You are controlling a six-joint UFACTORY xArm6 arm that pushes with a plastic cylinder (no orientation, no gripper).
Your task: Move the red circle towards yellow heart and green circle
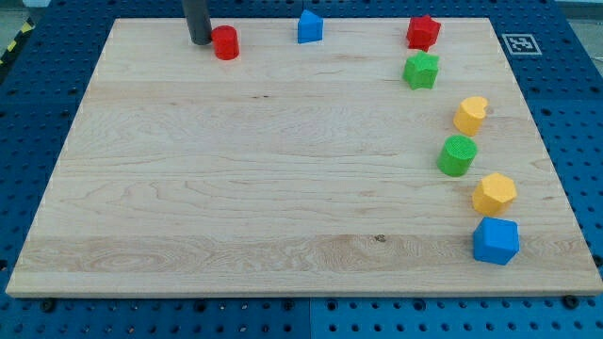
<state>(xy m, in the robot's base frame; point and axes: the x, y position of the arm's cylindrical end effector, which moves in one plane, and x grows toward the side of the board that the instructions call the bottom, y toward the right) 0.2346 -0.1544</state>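
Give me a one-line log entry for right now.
my tip: just left of red circle, view's top | yellow heart, green circle: far right | red circle not yet near them

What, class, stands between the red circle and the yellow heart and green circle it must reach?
Nothing visible. The red circle sits at the view's top left with my tip just left of it. The board between it and the yellow heart and green circle carries no blocks; the green star lies above that line.

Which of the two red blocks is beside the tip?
The red circle, just right of my tip. The red star sits far off at the view's top right.
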